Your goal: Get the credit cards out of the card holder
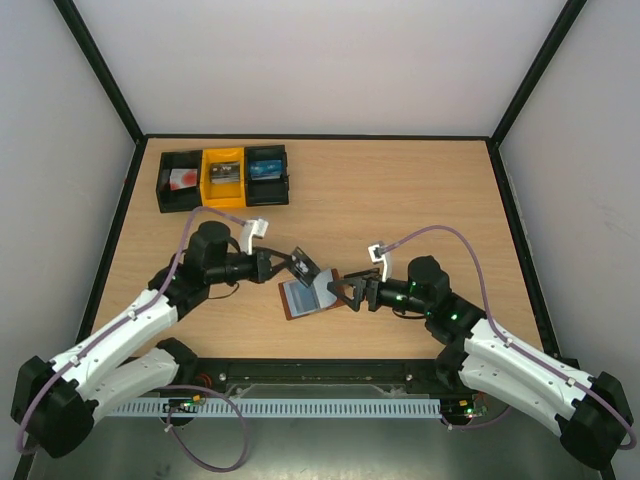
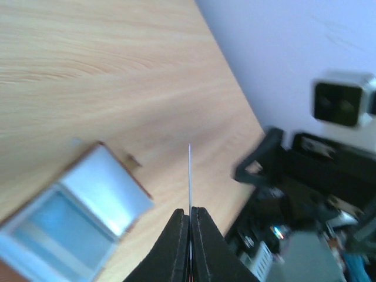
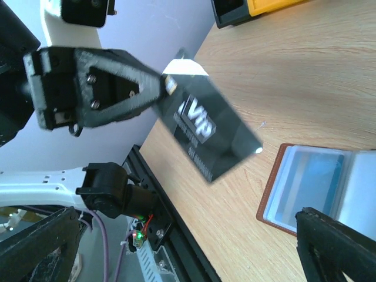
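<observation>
A black credit card [image 1: 302, 263] with light "VIP" lettering [image 3: 208, 132] hangs tilted above the table, and my left gripper [image 1: 280, 266] is shut on its edge. In the left wrist view this card [image 2: 190, 173] shows edge-on between the closed fingers [image 2: 179, 235]. The card holder [image 1: 308, 296], brown with grey-blue pockets, lies open on the table just below the card. A blue face shows inside one pocket [image 3: 320, 176]. My right gripper [image 1: 345, 291] stands open at the holder's right edge, holding nothing; its fingers [image 3: 335, 247] frame the wrist view.
Three small bins sit at the back left: black [image 1: 180, 180], yellow [image 1: 223, 177] and black [image 1: 267, 172]. The black frame rail [image 3: 176, 235] runs along the table's near edge. Black posts and white walls enclose the table.
</observation>
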### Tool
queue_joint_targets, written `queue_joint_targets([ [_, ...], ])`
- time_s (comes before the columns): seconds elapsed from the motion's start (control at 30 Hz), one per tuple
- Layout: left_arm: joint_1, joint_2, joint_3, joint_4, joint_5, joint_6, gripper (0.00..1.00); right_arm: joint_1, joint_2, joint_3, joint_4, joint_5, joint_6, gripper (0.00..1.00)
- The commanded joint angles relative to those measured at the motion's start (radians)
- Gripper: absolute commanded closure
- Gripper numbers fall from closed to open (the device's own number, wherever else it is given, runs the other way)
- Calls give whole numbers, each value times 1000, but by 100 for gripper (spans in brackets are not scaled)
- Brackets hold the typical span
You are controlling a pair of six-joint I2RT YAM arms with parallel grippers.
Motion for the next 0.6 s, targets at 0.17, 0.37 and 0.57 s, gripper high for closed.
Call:
queue_joint_targets([
  [0.17,259,26,21,-107,-290,-93,97,1,-10,-28,27,65,38,2],
  [0.37,342,58,29,-8,-497,-97,97,0,-10,-28,27,85,42,2],
  [0.57,382,175,103,77,-672,-51,97,1,-11,-38,62,95,75,2],
])
